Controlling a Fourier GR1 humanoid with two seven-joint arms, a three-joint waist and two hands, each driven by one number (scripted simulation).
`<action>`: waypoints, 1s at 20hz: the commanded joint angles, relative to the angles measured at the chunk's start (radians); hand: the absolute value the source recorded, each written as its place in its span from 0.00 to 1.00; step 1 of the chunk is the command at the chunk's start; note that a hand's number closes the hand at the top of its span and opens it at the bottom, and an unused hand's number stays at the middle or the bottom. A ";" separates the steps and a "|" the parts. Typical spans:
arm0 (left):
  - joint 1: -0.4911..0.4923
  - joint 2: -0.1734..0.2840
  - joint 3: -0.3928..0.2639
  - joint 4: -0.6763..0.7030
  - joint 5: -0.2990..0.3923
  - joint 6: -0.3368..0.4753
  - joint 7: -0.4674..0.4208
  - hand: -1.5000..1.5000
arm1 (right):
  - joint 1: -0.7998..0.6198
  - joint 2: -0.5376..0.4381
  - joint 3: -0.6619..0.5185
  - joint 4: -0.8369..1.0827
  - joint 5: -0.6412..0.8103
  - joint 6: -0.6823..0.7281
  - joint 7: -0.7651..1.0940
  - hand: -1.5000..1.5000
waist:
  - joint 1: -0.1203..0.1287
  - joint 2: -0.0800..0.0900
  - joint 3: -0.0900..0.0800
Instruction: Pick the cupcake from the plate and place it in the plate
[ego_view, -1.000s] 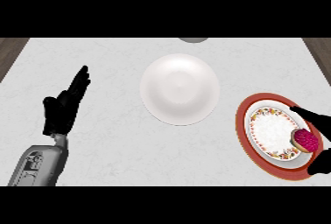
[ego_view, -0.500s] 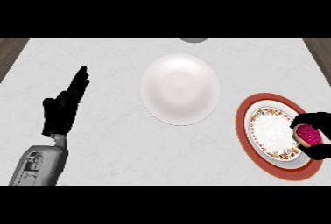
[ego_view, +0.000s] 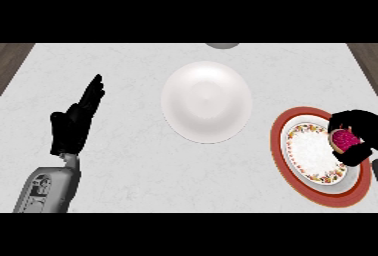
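A pink cupcake sits in my right hand, whose black fingers curl round it over the right side of a patterned plate with a red rim. A plain white plate lies at the middle of the counter, well to the left of the cupcake. My left hand rests open at the left, fingers pointing up, holding nothing.
A grey round object shows partly at the counter's far edge. The counter's wooden side strips run along the left and right. Bare marble lies between the two plates and in front of the white one.
My right hand has closed round the cupcake and shifted slightly up and to the left over the patterned plate. The left hand has not moved.
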 joint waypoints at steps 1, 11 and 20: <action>-0.002 -0.015 -0.006 0.010 -0.019 0.008 -0.014 0.50 | -0.108 0.078 0.011 0.155 0.068 -0.132 0.008 1.00 | 0.004 0.001 0.000; -0.002 0.007 0.027 0.041 -0.015 0.003 -0.022 0.50 | -0.124 0.063 -0.137 -0.149 -0.128 -0.265 -0.187 1.00 | -0.029 -0.009 -0.001; 0.005 -0.013 -0.006 -0.031 -0.036 0.008 0.031 0.50 | -0.193 0.169 -0.070 -0.368 -0.226 -0.128 -0.122 1.00 | -0.008 -0.006 -0.001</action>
